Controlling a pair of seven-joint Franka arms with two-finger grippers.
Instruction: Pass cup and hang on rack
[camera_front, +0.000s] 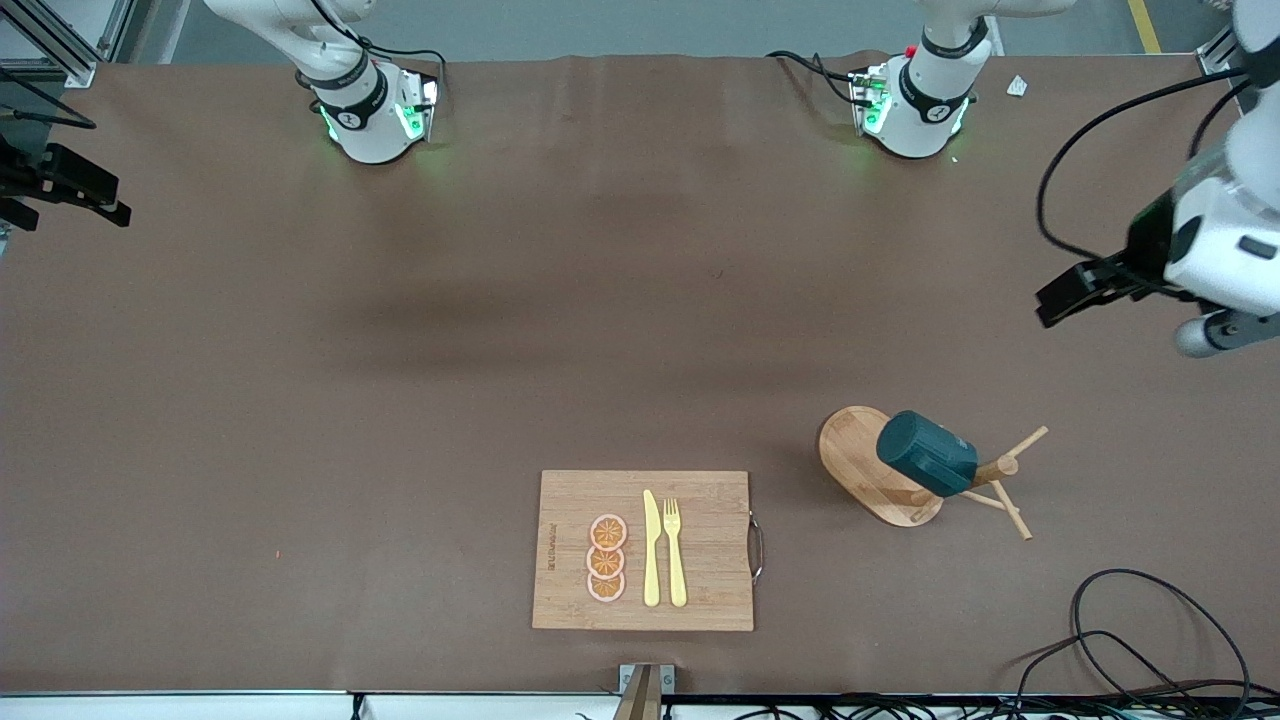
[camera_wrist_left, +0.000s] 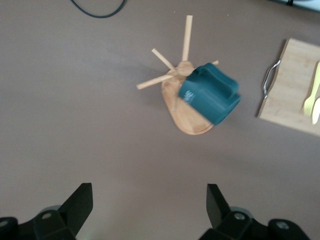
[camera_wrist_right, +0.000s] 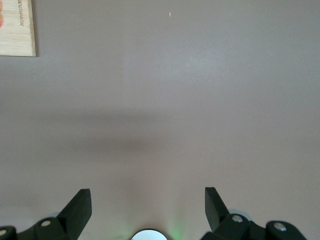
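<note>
The dark teal cup (camera_front: 925, 455) hangs tilted on a peg of the light wooden rack (camera_front: 858, 462), which stands toward the left arm's end of the table. In the left wrist view the cup (camera_wrist_left: 210, 95) covers part of the rack's oval base (camera_wrist_left: 192, 125), and its thin pegs fan out beside it. My left gripper (camera_front: 1060, 300) is open and empty in the air near the table's edge at the left arm's end, apart from the rack; its jaws (camera_wrist_left: 150, 205) stand wide over bare table. My right gripper (camera_front: 100, 200) hangs open and empty at the right arm's end (camera_wrist_right: 147, 207).
A bamboo cutting board (camera_front: 700, 600) with a yellow knife (camera_front: 650, 550), a yellow fork (camera_front: 675, 550) and orange slices (camera_front: 607, 558) lies near the front camera's edge. Black cables (camera_front: 1150, 640) coil at the table corner nearer the camera than the rack.
</note>
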